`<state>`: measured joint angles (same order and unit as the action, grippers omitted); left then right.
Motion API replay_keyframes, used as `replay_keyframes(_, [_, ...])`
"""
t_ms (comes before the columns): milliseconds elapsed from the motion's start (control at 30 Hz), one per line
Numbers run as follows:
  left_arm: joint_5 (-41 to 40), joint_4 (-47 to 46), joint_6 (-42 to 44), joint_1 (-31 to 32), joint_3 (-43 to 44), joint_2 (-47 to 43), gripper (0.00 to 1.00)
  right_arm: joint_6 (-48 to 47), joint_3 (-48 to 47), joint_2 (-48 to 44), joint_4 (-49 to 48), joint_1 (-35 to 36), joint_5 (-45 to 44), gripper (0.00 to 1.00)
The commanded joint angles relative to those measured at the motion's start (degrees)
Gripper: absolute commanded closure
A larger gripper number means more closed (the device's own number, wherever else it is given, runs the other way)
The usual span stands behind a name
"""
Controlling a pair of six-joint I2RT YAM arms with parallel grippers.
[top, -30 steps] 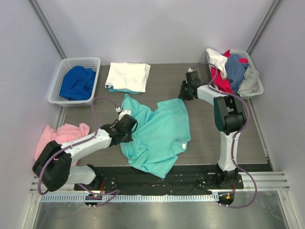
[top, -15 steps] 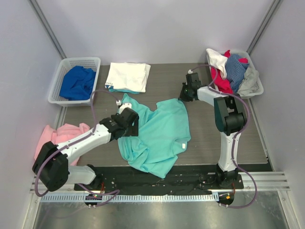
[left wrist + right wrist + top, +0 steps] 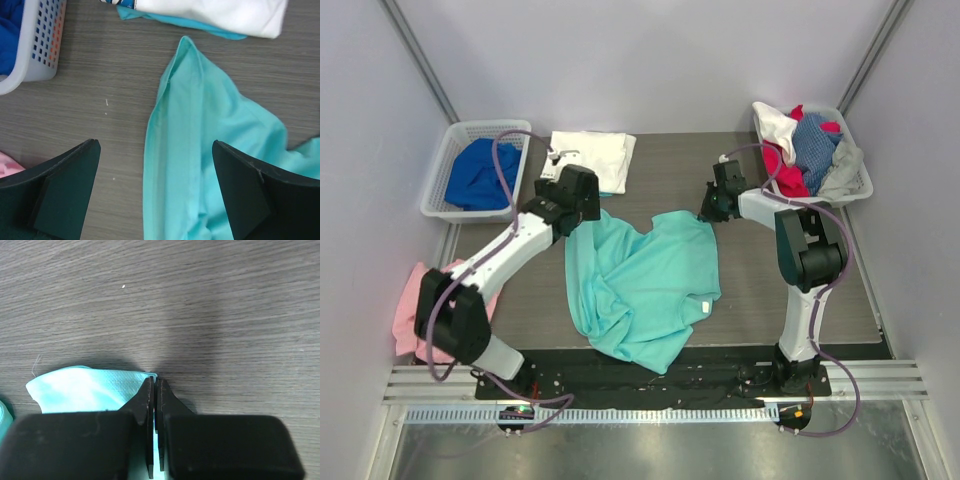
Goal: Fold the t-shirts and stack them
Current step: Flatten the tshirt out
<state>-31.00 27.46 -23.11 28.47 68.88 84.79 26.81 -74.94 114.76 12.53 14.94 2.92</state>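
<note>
A mint-green t-shirt (image 3: 642, 280) lies crumpled and spread in the middle of the table. My left gripper (image 3: 578, 203) hovers open over its far-left sleeve. In the left wrist view the gripper (image 3: 155, 145) has nothing between its wide-apart fingers, and the mint fabric (image 3: 200, 125) lies below them. My right gripper (image 3: 708, 211) is low at the shirt's far-right corner. The right wrist view shows the gripper (image 3: 156, 382) shut on the edge of the mint shirt (image 3: 85, 387). A folded white t-shirt (image 3: 588, 160) rests behind, over a strip of turquoise cloth (image 3: 175, 22).
A white lattice basket (image 3: 438, 185) at the far left holds a royal blue t-shirt (image 3: 480, 172). Another basket (image 3: 867, 180) at the far right is heaped with red, white, grey and blue shirts (image 3: 805, 145). A pink cloth (image 3: 415, 300) lies at the table's left edge.
My left gripper opened, let go of the mint shirt and swung away to its far-left sleeve. My right gripper closed on the shirt's far-right corner. The shirt's left side shifted.
</note>
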Motion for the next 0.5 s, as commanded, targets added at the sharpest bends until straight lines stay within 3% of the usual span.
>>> replay_keyframes(0, [2.17, -7.41, 4.74, -2.01, 2.65, 6.60, 0.00, 0.26, 0.76, -2.00, 1.88, 0.35, -0.37, 0.99])
replay_keyframes(467, [10.87, -11.91, 6.68, -7.99, 16.54, 24.27, 0.06, 0.09, 0.84, -0.50, 1.70, 0.35, -0.37, 0.99])
